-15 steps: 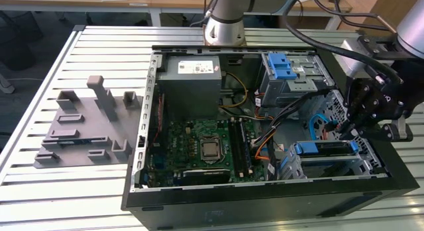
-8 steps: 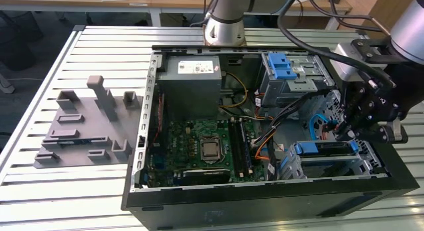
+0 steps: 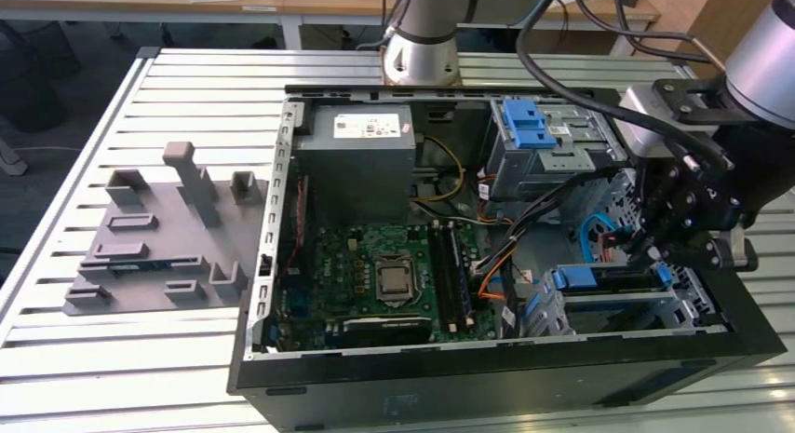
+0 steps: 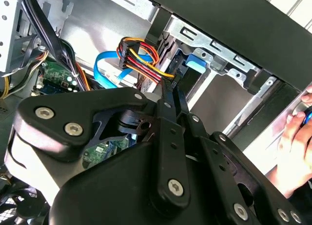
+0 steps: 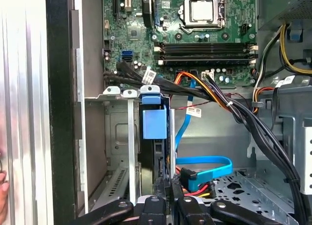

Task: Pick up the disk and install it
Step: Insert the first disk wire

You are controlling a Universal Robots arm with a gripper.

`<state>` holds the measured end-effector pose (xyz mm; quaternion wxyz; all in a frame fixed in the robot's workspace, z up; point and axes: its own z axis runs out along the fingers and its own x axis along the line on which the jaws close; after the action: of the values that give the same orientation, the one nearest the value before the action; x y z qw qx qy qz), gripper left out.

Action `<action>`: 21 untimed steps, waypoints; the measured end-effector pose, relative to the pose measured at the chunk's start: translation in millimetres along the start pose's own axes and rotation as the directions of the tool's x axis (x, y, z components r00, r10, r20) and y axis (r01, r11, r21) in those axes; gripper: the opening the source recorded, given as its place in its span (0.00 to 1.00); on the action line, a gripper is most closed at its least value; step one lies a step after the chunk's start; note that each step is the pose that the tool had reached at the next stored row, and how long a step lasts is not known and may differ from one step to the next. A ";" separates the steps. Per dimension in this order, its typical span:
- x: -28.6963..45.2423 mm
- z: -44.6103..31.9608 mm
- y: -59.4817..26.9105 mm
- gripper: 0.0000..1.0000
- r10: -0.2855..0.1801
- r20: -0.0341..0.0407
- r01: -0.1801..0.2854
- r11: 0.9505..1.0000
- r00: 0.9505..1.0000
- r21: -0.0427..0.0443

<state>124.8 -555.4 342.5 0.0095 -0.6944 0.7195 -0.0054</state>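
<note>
Plainly, from the exterior view's left: a grey moulded fixture (image 3: 149, 237) lies on the slatted table (image 3: 74, 154), right beside the open computer case (image 3: 267, 265). Inside the case come the big grey box (image 3: 360, 154) with its white sticker, whose print I can't make out, then the green motherboard (image 3: 385, 265), then the silver cage (image 3: 546, 140) with the blue latch.

The disk (image 3: 609, 279) sits on edge in the bay at the case's near corner on the exterior view's right, its blue frame uppermost. The pincer (image 3: 646, 256) hangs at the disk's end towards the exterior view's right, just beside it.

In the first wrist view the disk (image 5: 155, 122) runs lengthwise straight away from the pincer (image 5: 165, 186) towards the motherboard, so its long axis lines up with the fingers. In the second wrist view the pincer (image 4: 171, 86) looks drawn narrow, fingers nearly shut on the end of the red and yellow power cable.

A person's hand (image 4: 295, 132) rests outside the case wall.
</note>
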 end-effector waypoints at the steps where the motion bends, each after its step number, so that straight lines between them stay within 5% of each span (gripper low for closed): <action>1: 0.3 0.3 0.1 0.16 0.000 0.007 0.000 1.000 1.000 0.000; 4: 2.0 1.0 0.3 0.16 0.001 0.025 -0.001 1.000 1.000 0.000; 11: 4.4 2.4 1.7 0.16 0.000 0.026 0.000 1.000 1.000 0.004; 17: 5.9 2.7 6.6 0.16 -0.008 0.027 0.007 1.000 1.000 0.025; 21: 6.7 4.0 7.0 0.16 -0.008 0.027 0.008 1.000 1.000 0.027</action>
<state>117.7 -561.9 338.3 0.0283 -0.6971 0.7164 -0.0057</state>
